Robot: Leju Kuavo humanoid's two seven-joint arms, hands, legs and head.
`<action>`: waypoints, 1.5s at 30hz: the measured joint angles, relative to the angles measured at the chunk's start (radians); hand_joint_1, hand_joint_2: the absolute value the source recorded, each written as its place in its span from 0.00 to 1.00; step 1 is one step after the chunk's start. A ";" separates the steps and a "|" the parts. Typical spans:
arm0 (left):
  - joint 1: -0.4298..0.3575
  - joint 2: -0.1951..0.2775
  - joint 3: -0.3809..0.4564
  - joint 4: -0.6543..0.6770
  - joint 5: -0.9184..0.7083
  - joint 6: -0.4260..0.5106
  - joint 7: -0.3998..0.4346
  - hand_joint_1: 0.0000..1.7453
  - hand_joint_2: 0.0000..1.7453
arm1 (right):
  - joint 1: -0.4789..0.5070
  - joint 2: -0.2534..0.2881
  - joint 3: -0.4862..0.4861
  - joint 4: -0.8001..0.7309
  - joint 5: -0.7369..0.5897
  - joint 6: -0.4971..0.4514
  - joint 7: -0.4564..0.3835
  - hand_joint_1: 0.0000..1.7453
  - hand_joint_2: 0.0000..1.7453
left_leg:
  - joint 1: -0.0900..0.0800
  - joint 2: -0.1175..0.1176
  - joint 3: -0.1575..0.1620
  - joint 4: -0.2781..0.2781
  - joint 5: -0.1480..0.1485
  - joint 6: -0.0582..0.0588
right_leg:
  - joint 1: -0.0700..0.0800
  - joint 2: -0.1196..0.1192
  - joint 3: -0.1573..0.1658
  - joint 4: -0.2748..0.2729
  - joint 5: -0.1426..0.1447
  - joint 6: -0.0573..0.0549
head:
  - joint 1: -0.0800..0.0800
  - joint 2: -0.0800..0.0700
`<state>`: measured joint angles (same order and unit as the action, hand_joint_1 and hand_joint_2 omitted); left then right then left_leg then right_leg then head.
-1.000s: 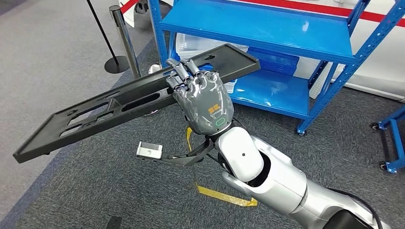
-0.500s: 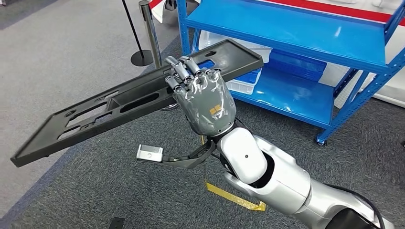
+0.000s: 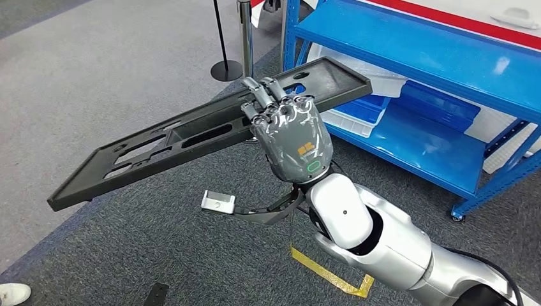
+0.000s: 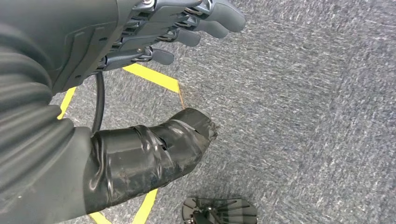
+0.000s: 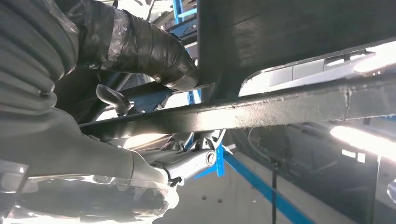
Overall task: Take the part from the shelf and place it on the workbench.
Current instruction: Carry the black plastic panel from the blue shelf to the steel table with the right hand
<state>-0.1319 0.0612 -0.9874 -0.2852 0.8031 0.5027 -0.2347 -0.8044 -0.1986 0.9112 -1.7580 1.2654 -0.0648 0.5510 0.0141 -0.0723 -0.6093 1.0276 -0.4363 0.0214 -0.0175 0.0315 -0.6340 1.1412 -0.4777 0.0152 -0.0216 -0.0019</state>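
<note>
The part (image 3: 166,143) is a long, flat black panel with several cut-outs. It hangs tilted in the air in front of the blue shelf (image 3: 434,64), its far end toward the shelf and its near end lower to the left. My right hand (image 3: 290,137) grips it toward the far end, fingers curled over its edge. In the right wrist view the part's underside (image 5: 289,107) crosses the picture, with the taped thumb (image 5: 140,51) pressed against it. My left hand (image 4: 93,42) hangs over the grey carpet with its fingers apart and nothing in it.
White bins (image 3: 357,118) stand on the blue shelf's lower level. A metal stanchion post (image 3: 245,38) with a round base (image 3: 228,70) stands left of the shelf. Yellow tape (image 3: 332,277) marks the carpet. A person's white shoe (image 3: 13,293) shows at the lower left corner.
The whole picture has shifted: the shelf and the stanchion now lie further right, so the camera has turned. My right hand keeps its grip on the part.
</note>
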 joint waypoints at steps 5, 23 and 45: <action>-0.028 0.005 -0.031 0.000 -0.046 -0.013 0.024 0.00 1.00 | 0.044 -0.044 -0.028 -0.054 0.005 0.020 0.026 1.00 1.00 | 0.007 -0.038 -0.026 0.008 0.008 -0.030 | -0.001 0.016 0.033 -0.083 0.018 -0.013 | -0.001 0.000; -0.052 0.006 -0.095 0.000 -0.105 -0.035 0.064 0.00 1.00 | 0.194 -0.155 -0.144 -0.205 0.024 0.037 0.081 1.00 1.00 | -0.016 0.089 0.007 -0.027 0.013 0.019 | 0.019 -0.084 0.021 -0.046 -0.019 -0.004 | -0.010 0.000; -0.053 0.004 -0.103 -0.002 -0.142 -0.034 0.081 0.00 1.00 | 0.254 -0.186 -0.181 -0.261 0.024 0.040 0.089 1.00 1.00 | -0.004 0.074 -0.124 0.192 -0.039 -0.028 | 0.003 -0.072 0.034 -0.084 0.012 -0.029 | -0.025 0.000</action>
<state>-0.1848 0.0649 -1.0903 -0.2873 0.6612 0.4686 -0.1536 -0.5509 -0.3841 0.7301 -2.0187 1.2890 -0.0244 0.6405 0.0100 0.0018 -0.7334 1.2197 -0.4753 -0.0066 -0.0142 -0.0401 -0.5995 1.0574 -0.4653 -0.0135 -0.0461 -0.0019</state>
